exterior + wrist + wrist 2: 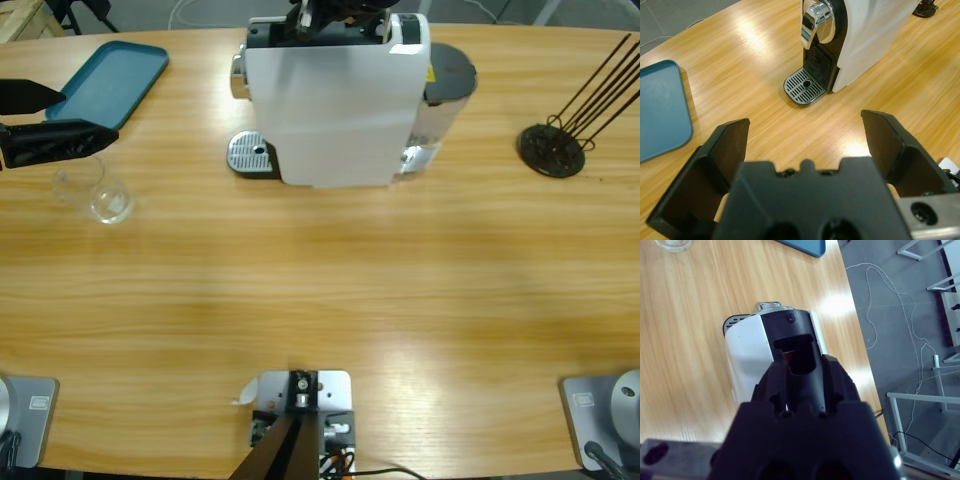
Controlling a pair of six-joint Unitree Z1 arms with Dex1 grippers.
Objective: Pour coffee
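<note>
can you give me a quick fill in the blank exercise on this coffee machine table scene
1. The drip tray of the coffee machine has ____ standing on it.
2. The clear glass stands on the table, just below the ____ tray.
3. The left end effector has its jaws ____.
4. The right end effector is at the ____ of the coffee machine.

Missing words: nothing; blue; open; top

No readable text; the coffee machine point(335, 100) perhaps bears a yellow sticker.
</note>
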